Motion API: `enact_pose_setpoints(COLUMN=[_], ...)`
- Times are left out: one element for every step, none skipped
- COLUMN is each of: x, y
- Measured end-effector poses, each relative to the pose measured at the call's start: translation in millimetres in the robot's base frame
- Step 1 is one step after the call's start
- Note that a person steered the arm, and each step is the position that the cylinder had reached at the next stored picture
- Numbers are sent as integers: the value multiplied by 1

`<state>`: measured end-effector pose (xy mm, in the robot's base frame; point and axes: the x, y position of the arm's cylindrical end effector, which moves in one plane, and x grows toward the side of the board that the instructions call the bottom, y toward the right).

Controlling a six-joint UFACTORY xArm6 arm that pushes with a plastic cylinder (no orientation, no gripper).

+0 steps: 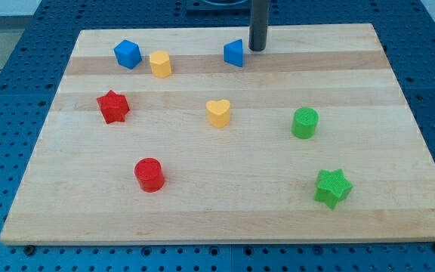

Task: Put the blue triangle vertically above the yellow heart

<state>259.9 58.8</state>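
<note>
The blue triangle lies near the top edge of the wooden board, a little right of centre. The yellow heart lies below it, slightly to its left, near the board's middle. My tip rests on the board just to the right of the blue triangle, close to it, with a small gap showing. The rod rises straight up out of the view's top.
A blue cube and a yellow hexagonal block sit at the top left. A red star is at the left, a red cylinder lower left. A green cylinder and a green star are at the right.
</note>
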Motion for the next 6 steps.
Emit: enact_pose_setpoints(x=[0,-19,-24,44,84,53], y=[16,21,-13,-51,-68,-24])
